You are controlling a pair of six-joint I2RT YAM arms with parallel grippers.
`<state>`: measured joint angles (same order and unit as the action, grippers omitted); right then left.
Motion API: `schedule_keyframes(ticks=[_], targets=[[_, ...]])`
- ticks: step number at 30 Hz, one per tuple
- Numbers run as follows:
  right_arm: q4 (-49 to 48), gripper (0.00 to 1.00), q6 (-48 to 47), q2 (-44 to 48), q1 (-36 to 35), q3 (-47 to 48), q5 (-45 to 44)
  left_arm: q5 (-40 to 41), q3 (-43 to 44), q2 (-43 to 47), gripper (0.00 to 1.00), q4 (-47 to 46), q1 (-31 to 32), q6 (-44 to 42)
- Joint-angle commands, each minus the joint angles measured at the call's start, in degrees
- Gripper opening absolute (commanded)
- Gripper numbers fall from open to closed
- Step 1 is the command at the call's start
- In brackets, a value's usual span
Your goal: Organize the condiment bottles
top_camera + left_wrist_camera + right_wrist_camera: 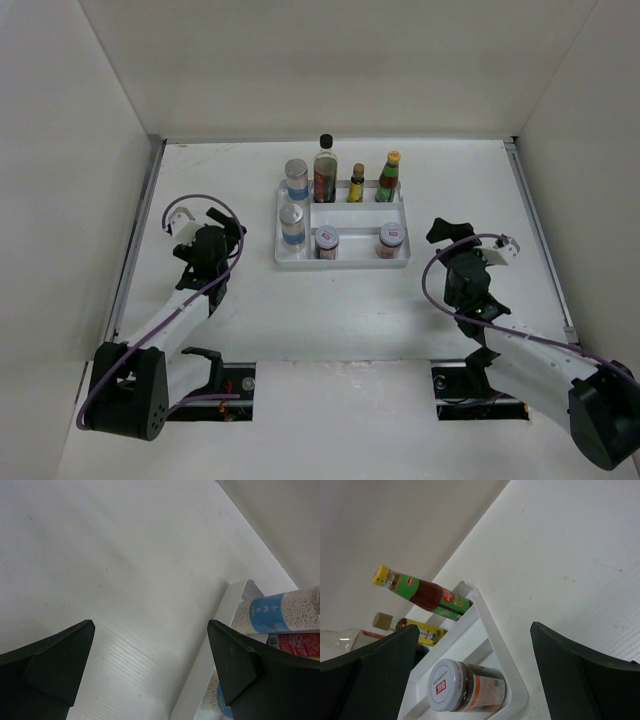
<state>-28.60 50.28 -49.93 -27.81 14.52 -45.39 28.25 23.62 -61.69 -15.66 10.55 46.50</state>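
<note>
Condiment bottles [325, 172] upright in tray [345, 264], left claw [150, 625] wide, right claw [475, 626] wide, empty

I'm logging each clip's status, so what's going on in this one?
Nothing is being handled right now. The white divided tray holds all seven containers, upright. The grey-lidded jars are in its left section. The tall dark bottle, small yellow bottle and yellow-capped bottle stand along the back. The white-lidded jars are in front. The left arm's fingers and the right arm's fingers are open and empty, one arm on each side of the tray.
</note>
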Motion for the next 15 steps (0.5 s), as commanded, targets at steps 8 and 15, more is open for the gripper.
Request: schedule_keyframes(ticks=[8, 15], targets=[[-1.5, 1.00, 3.3, -0.9, 0.1, 0.6, 3.2, 1.1, 2.9, -1.3, 1.00, 0.8, 0.7, -1.1], [-1.9, 1.00, 3.2, -2.3, 0.3, 0.9, 4.5, 1.5, 3.5, -1.1, 1.00, 1.9, 1.1, -2.3]])
